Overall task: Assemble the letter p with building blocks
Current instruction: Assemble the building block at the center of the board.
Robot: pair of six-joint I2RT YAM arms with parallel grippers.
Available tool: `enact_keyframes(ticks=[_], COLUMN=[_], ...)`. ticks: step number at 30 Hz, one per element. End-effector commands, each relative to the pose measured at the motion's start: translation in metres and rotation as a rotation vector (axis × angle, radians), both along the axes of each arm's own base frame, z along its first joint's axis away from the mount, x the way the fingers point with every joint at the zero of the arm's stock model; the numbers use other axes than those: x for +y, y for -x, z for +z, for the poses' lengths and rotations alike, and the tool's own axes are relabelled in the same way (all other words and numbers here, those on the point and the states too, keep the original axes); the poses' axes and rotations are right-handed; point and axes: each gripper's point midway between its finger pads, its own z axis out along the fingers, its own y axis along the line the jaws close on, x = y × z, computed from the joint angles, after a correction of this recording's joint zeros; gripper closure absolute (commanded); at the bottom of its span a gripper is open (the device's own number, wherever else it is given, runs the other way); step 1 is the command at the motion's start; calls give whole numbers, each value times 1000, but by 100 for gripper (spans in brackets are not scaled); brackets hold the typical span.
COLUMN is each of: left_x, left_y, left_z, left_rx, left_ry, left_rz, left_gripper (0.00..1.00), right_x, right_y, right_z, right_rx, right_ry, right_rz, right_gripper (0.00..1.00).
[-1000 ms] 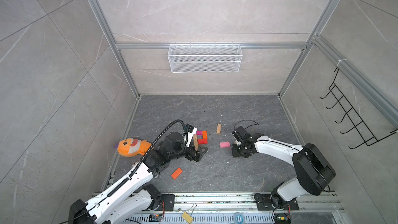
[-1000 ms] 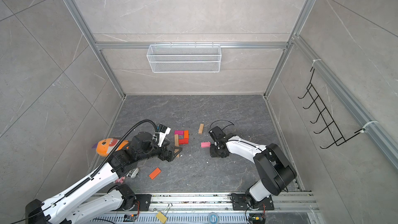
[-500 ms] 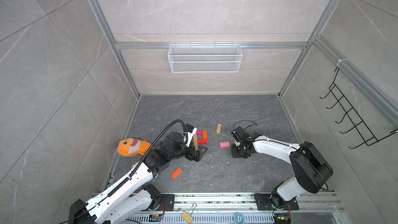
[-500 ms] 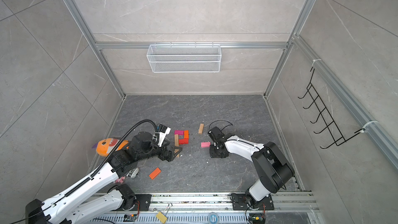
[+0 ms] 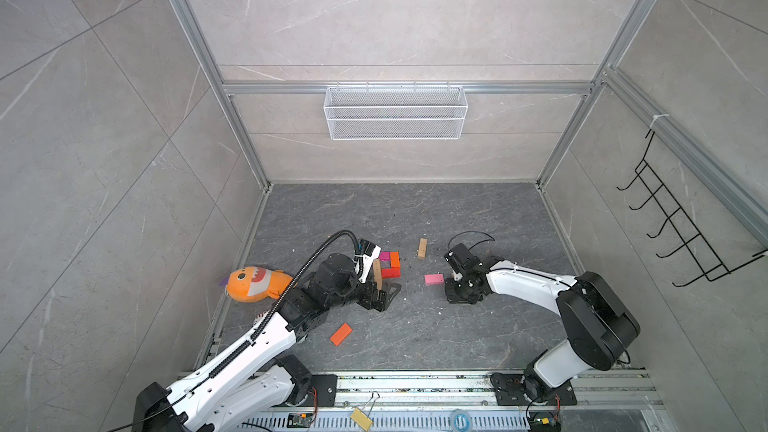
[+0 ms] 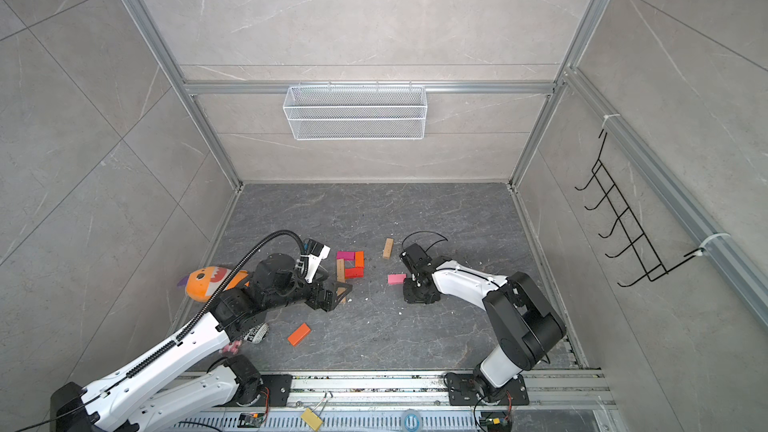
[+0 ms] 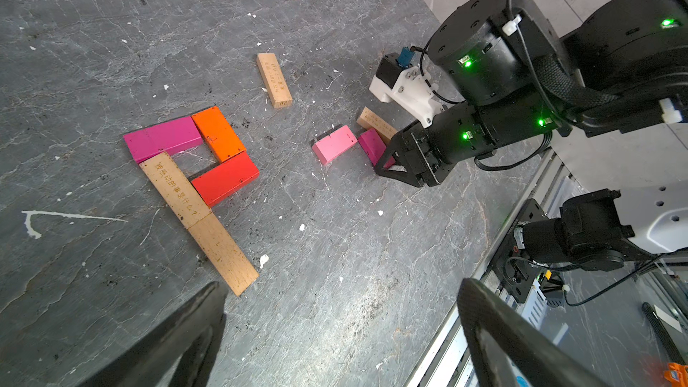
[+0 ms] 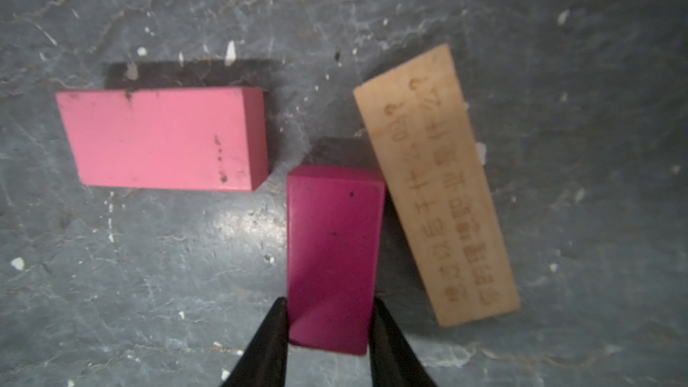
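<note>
Ten building blocks [image 7: 334,143], five forming the letter p [image 7: 175,188]. Raised left gripper [image 7: 342,288] gapes; lowered right gripper [image 8: 328,303] clamps loose magenta block [image 8: 335,240].

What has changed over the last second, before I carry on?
The right gripper has closed in on the magenta block, its jaws now against both long sides; that arm barely shifted. The left gripper stays open by the finished letter p, and the light pink block has not moved.
</note>
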Motion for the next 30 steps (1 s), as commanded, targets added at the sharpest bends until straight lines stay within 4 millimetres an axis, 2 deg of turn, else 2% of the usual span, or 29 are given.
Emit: enact_keyframes(ticks=[1, 30], left_x=[-6, -6], left_y=[-2, 0], left_z=[24, 22], left_rx=[-29, -10], left_ry=[50, 48], left_rz=[-16, -16], left_gripper=[0, 0], right_x=[1, 3], right_y=[-1, -10], right_z=[-4, -10], right_rx=[11, 18], right_ry=[29, 62], right_rz=[21, 71], right_gripper=[63, 63])
